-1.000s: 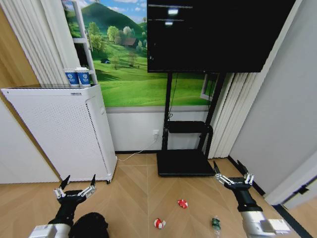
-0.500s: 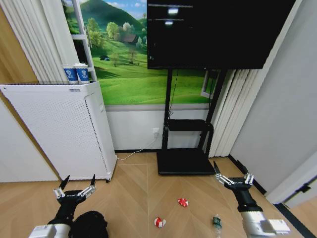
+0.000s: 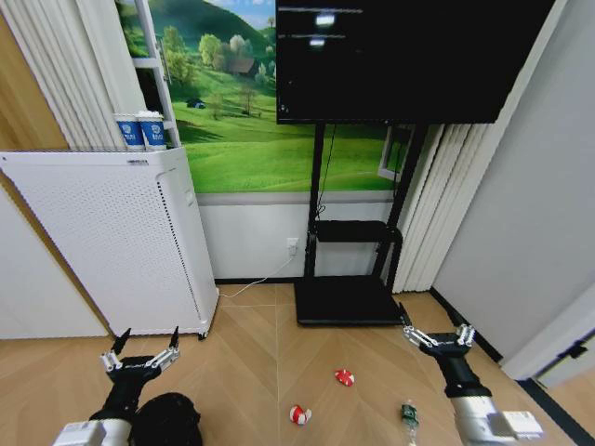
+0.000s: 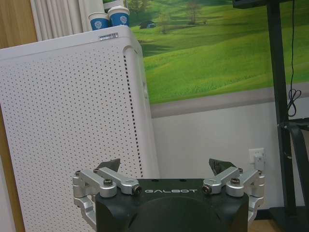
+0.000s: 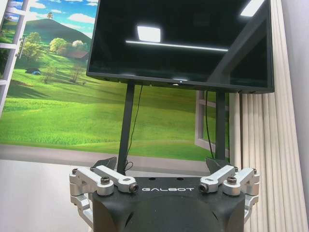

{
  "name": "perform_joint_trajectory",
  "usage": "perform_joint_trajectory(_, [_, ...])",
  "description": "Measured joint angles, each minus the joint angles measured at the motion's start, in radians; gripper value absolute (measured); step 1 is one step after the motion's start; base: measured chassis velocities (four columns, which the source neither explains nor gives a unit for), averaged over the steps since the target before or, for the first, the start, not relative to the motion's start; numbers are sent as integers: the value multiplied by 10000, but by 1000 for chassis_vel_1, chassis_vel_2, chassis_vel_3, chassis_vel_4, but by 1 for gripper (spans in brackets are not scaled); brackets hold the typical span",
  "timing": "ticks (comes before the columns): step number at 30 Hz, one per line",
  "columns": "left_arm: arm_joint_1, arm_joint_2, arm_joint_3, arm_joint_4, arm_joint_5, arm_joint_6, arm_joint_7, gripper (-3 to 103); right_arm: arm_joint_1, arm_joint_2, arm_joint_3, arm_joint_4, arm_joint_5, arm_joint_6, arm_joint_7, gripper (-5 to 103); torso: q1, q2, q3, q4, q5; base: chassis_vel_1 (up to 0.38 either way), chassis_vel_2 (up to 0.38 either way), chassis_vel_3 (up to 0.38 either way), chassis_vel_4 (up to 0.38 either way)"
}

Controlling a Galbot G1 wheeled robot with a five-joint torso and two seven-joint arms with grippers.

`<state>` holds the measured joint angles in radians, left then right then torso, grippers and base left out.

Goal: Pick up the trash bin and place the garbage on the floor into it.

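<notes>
trash bin: the trash bin [image 3: 167,420] is standing on the wood floor at the bottom left of the head view, just beside the left forearm, below and a little behind the left gripper [image 3: 141,348]; only its dark liner top is showing.
bin axis: judging from that top, it is sitting upright, long axis vertical and mouth facing up; the exact tilt cannot be told.
garbage: two red-and-white wrapper balls [image 3: 344,377] [image 3: 298,415] are lying near mid-floor, well apart from the bin; the green-and-clear bottle piece [image 3: 408,414] is lying just beside the right forearm, its long axis running roughly toward the robot.
left gripper: it is hovering over the floor with fingers spread wide, holding nothing.
right gripper: the right gripper [image 3: 437,337] is hanging over the floor near the stand base, likewise splayed and empty.
risk, bin: the bin is sitting so close under the arm that a downward reach is likely to knock it over, or to catch only the loose liner.
risk, litter: the pieces are tiny and round, so wide fingers could nudge them away.
surroundings: the white perforated appliance [image 3: 102,242] with paper cups [image 3: 140,131] on top is standing near the left arm, risking a bump.
</notes>
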<state>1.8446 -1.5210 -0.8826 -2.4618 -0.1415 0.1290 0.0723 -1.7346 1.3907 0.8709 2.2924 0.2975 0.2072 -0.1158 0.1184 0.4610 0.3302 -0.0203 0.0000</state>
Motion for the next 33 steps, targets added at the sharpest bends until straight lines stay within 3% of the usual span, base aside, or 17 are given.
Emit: perform_joint_trajectory(33, [-20, -41, 9, 71, 9, -9, 10, 100, -13, 67, -1, -50, -39, 32, -153, 100, -500, -1405, -906, 0, 0, 0, 0, 0, 0])
